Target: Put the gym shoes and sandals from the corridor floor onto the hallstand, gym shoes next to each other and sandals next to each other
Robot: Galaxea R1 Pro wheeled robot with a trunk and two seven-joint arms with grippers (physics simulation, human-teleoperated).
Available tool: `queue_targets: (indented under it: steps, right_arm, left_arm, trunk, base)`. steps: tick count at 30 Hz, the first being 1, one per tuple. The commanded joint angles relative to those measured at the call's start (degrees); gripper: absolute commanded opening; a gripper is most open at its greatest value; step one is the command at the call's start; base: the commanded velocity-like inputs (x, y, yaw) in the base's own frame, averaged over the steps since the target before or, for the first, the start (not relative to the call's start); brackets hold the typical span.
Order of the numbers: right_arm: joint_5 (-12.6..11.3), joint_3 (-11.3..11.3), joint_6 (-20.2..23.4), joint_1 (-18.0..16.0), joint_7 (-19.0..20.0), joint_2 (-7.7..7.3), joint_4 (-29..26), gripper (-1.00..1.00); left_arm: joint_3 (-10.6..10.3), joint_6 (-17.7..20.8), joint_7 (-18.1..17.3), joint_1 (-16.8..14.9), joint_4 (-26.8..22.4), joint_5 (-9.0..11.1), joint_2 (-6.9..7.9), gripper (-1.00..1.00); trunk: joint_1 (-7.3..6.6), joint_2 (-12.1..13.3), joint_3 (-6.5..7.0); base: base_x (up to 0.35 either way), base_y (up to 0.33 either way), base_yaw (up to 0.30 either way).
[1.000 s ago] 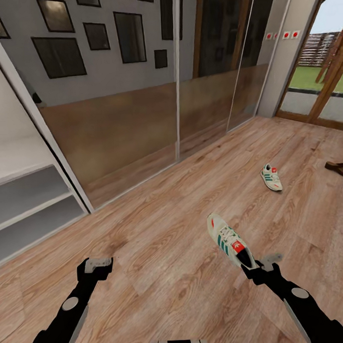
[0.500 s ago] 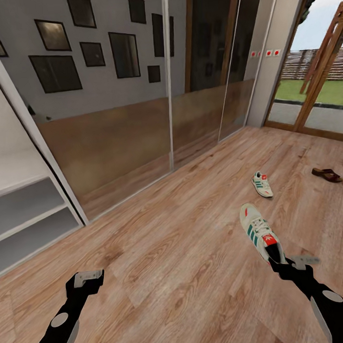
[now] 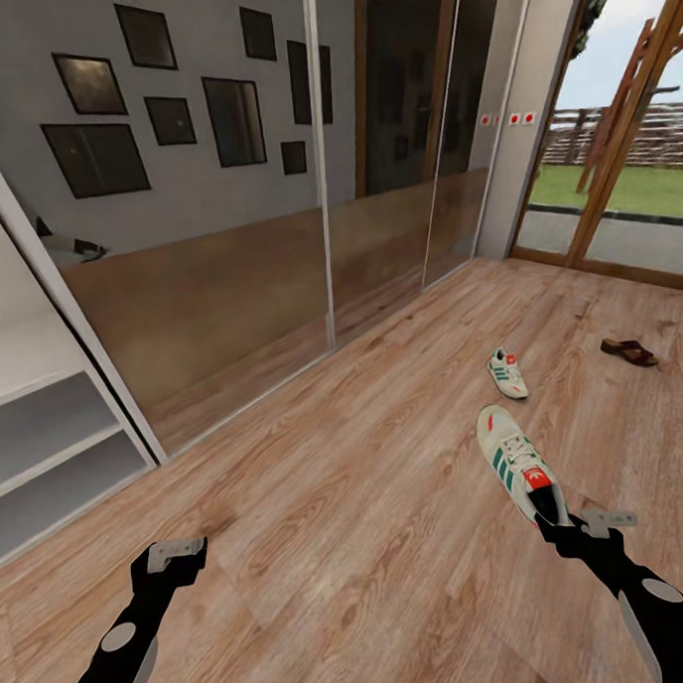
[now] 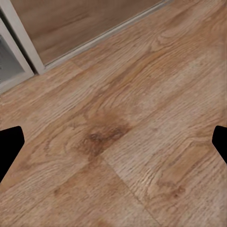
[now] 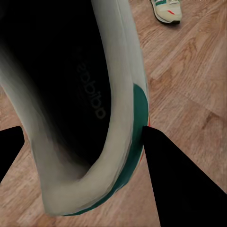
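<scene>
Right gripper [image 3: 573,522] is clamped on the heel of one gym shoe [image 3: 518,465], held above the corridor floor [image 3: 368,499]. The second gym shoe [image 3: 507,373] lies mid-floor, one sandal [image 3: 628,351] off beside it; left gripper [image 3: 174,559] hangs wide apart, empty.

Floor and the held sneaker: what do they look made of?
Floor: wood or laminate planks, judging by the visible grain, knots and seams, with a low sheen. Sneaker in the right gripper: cream upper with green stripes, probably leather or synthetic; smooth heel rim, dark lining.

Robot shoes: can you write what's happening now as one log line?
right hand: holding gym shoe by heel | left hand: open, empty | second gym shoe, sandal: on floor
</scene>
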Motion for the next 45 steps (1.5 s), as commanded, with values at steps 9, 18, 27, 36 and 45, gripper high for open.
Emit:
queue_targets:
  steps: [9, 18, 27, 36, 45]
  right_arm:
    - [1.4, -0.2, 0.2, 0.0, 0.3, 0.07, 0.0, -1.00]
    - [1.7, -0.2, 0.2, 0.0, 0.3, 0.15, 0.0, -1.00]
    - [2.0, -0.1, 0.2, 0.0, 0.3, 0.24, 0.0, -1.00]
    - [2.0, -0.1, 0.2, 0.0, 0.3, 0.22, 0.0, -1.00]
    - [1.9, -0.3, 0.3, 0.0, 0.4, 0.15, -0.1, -1.00]
  left_arm:
    - [0.1, -0.2, -0.2, 0.0, -0.1, -0.2, -0.08, 1.00]
    - [0.0, -0.3, 0.1, 0.0, -0.5, -0.5, -0.19, 1.00]
    - [0.0, -0.3, 0.1, 0.0, -0.7, -0.5, -0.16, 1.00]
    - [0.0, -0.2, 0.0, 0.0, -0.8, -0.6, -0.19, 1.00]
    - [0.0, -0.2, 0.0, 0.0, -0.8, -0.6, -0.11, 1.00]
  trunk:
    - [-0.46, 0.8, 0.40]
    - [-0.46, 0.8, 0.70]
    - [-0.46, 0.8, 0.73]
    - [-0.46, 0.8, 0.73]
    - [-0.46, 0.8, 0.56]
  base:
    - [0.000, 0.000, -0.036]
    - [0.000, 0.000, -0.147]
    - [0.001, 0.000, -0.011]
    - [0.219, 0.113, -0.084]
    - [0.323, 0.072, -0.258]
